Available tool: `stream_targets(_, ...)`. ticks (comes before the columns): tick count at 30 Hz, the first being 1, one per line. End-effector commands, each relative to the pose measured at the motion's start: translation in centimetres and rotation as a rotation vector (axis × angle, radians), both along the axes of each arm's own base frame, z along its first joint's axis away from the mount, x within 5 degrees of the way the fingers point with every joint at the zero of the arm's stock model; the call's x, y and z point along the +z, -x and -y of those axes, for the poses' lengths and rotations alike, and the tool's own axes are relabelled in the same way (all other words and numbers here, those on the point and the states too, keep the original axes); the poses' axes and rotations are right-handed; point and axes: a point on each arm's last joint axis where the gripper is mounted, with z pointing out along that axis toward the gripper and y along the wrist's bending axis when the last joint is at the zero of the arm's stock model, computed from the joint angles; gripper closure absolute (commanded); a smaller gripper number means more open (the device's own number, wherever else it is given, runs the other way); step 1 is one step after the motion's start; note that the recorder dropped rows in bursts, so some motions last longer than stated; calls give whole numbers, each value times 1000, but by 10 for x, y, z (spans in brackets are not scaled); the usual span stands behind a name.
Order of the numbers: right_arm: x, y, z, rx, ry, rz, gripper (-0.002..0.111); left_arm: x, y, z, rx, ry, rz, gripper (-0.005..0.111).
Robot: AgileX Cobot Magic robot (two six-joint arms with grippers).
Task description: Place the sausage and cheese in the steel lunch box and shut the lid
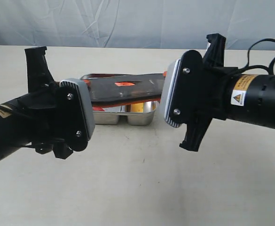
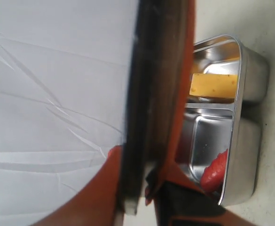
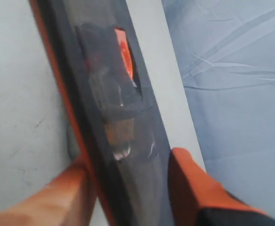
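The dark lid (image 1: 128, 87) with its orange valve (image 1: 124, 84) hangs tilted just above the steel lunch box (image 1: 106, 117). Each end of it sits between a gripper's orange fingers. My left gripper (image 2: 137, 188) is shut on one short edge of the lid (image 2: 156, 94). My right gripper (image 3: 128, 188) is closing on the opposite edge of the lid (image 3: 104, 94). Under the lid, the yellow cheese (image 2: 213, 85) lies in one compartment and the red sausage (image 2: 215, 172) in the other. In the exterior view only a sliver of cheese (image 1: 138, 107) and a bit of the sausage show.
The box stands on a beige tabletop (image 1: 137, 188) with a pale cloth backdrop (image 1: 128, 19) behind it. The left arm's wrist mount (image 1: 74, 113) and the right arm's wrist mount (image 1: 184, 89) flank the box and block the view of both fingertips.
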Motion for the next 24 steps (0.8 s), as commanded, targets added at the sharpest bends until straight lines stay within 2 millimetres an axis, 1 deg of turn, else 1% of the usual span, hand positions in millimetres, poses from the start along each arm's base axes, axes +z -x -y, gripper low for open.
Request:
stream_targets(1, -2, -14, -16, -3, 12, -24, 98, 0, 2, 1, 7, 28, -22, 107)
stream_targets(2, -1, -16, -19, -11, 16, -50, 108, 0, 1, 0, 17, 38, -33, 107)
stream_targets(5, 3, -14, -23, 1, 9, -44, 108, 0, 1, 0, 33, 63, -37, 107)
stream_targets(8, 9, -5, -38, 68, -55, 26, 109, 0, 0, -2, 66, 94, -53, 107)
stream_targets(9, 9, -3, -44, 86, -62, 34, 109, -1, -1, -4, 112, 127, -88, 107)
stream_targets(11, 2, -7, -50, 88, 5, -21, 109, -4, -1, -7, 162, 165, -138, 105)
stream_targets(12, 1, -9, -52, 88, 17, -31, 109, -4, -1, -8, 173, 174, -149, 102)
stream_targets(13, 0, -12, -57, 88, 17, -31, 109, -5, -1, -8, 182, 182, -162, 93)
stream_targets(16, 3, -18, -64, 88, 6, -22, 109, -5, -1, -8, 205, 225, -184, 71)
stream_targets(18, 5, -21, -69, 88, 16, -30, 109, -5, -2, -10, 241, 280, -201, 59)
stream_targets(21, 11, -25, -74, 103, 35, -5, 109, -7, -2, -14, 337, 376, -265, 51)
stream_targets(24, 18, -28, -78, 117, 39, 33, 109, -11, -1, -17, 400, 419, -323, 51)
